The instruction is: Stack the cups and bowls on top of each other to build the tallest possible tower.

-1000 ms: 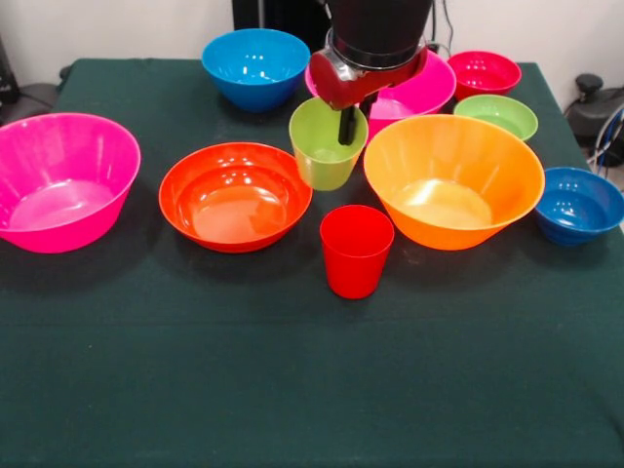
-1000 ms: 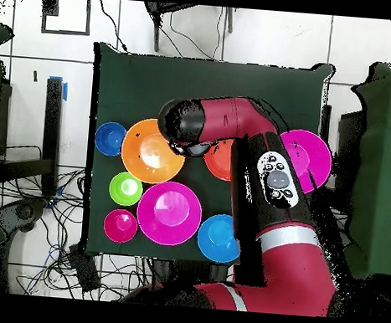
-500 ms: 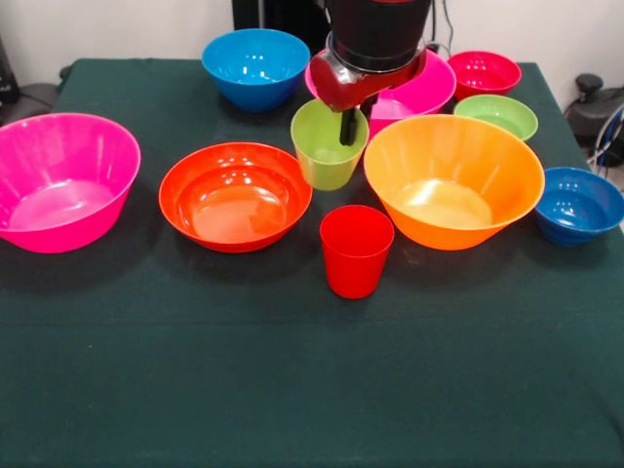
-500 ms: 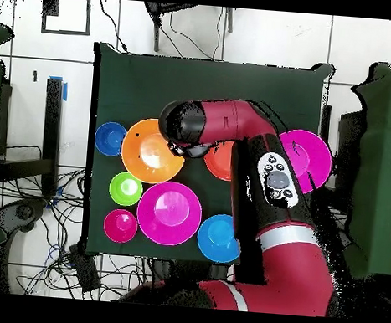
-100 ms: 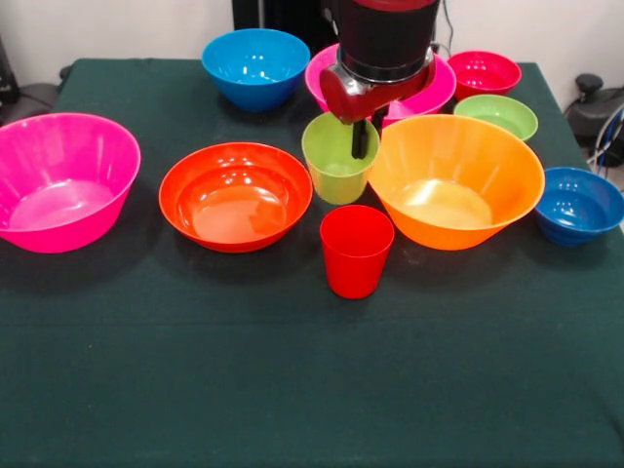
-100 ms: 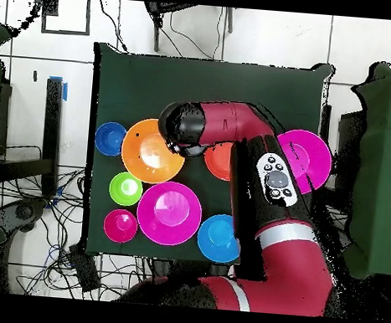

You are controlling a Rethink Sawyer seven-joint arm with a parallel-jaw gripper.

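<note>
The gripper (image 5: 362,132) holds the lime green cup (image 5: 339,156) by its rim, 1 dark finger inside the cup against the wall on the orange-bowl side and the fingers closed on that wall. Over the last second the cup has slid sideways in the front view, away from the red-orange bowl (image 5: 235,195) and towards the big orange bowl (image 5: 454,178), and now sits just beside the orange rim, roughly upright and seemingly lifted off the bench (image 5: 292,390). That reads as the carry leg of a placement: the cup is being lowered beside the widest bowl, the likely base of the tower, though nothing is stacked yet. The red cup (image 5: 356,250) stands alone in front, and the other bowls lie spread out singly: a pink bowl (image 5: 60,179) at the left side, a light blue bowl (image 5: 255,64), a second pink bowl (image 5: 434,90) partly behind the arm, a small magenta-red bowl (image 5: 484,71), a green bowl (image 5: 497,113) and a dark blue bowl (image 5: 579,203). In the overhead view the arm (image 6: 273,183) covers the cup entirely. The next move probably needs the cup lowered further towards the table before release.
</note>
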